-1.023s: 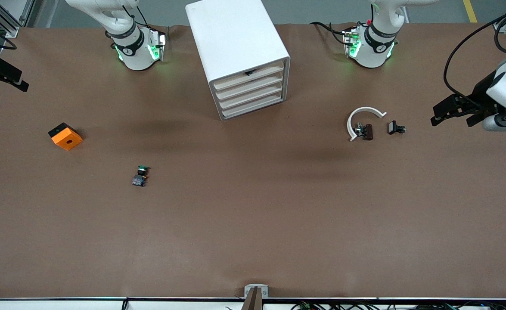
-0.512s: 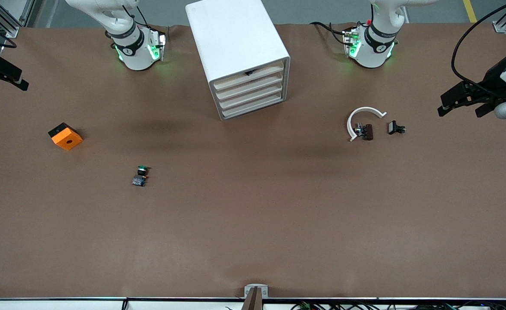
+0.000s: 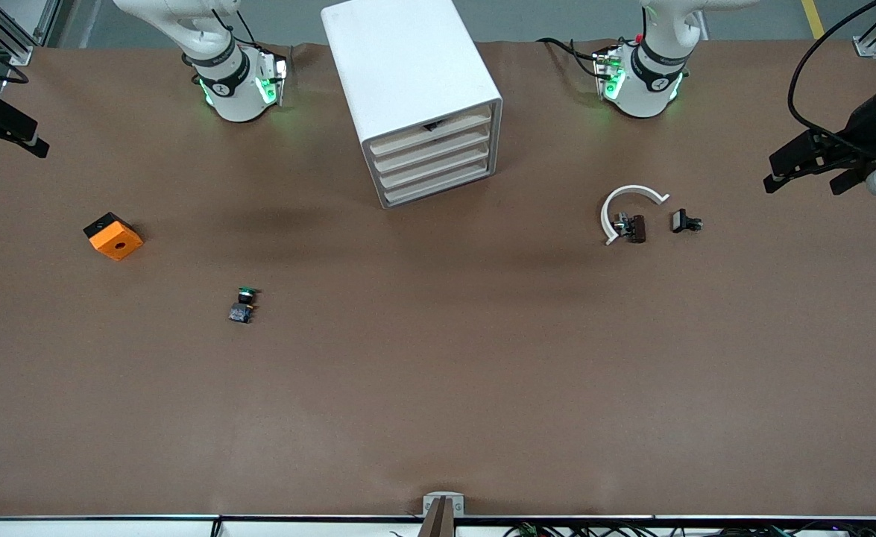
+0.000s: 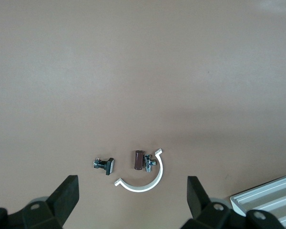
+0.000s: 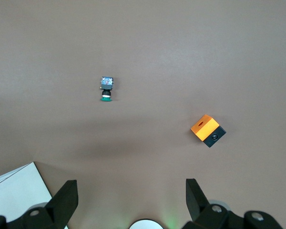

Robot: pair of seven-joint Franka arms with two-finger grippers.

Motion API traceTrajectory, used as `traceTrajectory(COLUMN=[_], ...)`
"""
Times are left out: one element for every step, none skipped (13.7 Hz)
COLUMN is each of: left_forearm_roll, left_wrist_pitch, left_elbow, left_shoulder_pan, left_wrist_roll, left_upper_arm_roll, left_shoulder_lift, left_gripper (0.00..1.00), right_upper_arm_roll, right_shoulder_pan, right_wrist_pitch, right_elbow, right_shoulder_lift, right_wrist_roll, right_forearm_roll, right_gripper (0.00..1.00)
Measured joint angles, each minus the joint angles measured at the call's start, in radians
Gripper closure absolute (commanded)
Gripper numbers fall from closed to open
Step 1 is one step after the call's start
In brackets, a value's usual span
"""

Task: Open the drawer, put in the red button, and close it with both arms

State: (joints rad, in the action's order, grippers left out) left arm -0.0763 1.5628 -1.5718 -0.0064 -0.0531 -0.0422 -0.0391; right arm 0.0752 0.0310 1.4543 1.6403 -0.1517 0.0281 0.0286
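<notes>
Right gripper hangs over the table edge at the right arm's end, fingers spread wide with nothing between them; same in the right wrist view. Orange block with a black face sits on the brown table, near that end. Green-capped button lies on its side, nearer the front camera than the orange block and well apart from it. White drawer cabinet stands between the two arm bases, all four drawers pushed in flush, with a small dark spot at the top drawer's upper edge. Red button: cannot tell where it is from these views. White curved piece lies toward the left arm's end, with a brown block and a bit of metal hardware inside its curve. Small black part sits just beside them, apart. Left gripper hangs over the table edge at the left arm's end, fingers wide apart, empty.
</notes>
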Motion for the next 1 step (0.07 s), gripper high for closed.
traceTrajectory(left_forearm_roll=[0.000], left_wrist_pitch=[-0.002], left_elbow=[0.000], left_shoulder_pan=[0.001], left_wrist_roll=[0.000], left_upper_arm_roll=[0.000], left_shoulder_lift=[0.001], left_gripper=[0.00], right_upper_arm_roll=[-0.002], right_shoulder_pan=[0.000], right_wrist_pitch=[0.000], right_elbow=[0.000], right_shoulder_lift=[0.000], right_wrist_roll=[0.000], right_forearm_roll=[-0.001], right_gripper=[0.00])
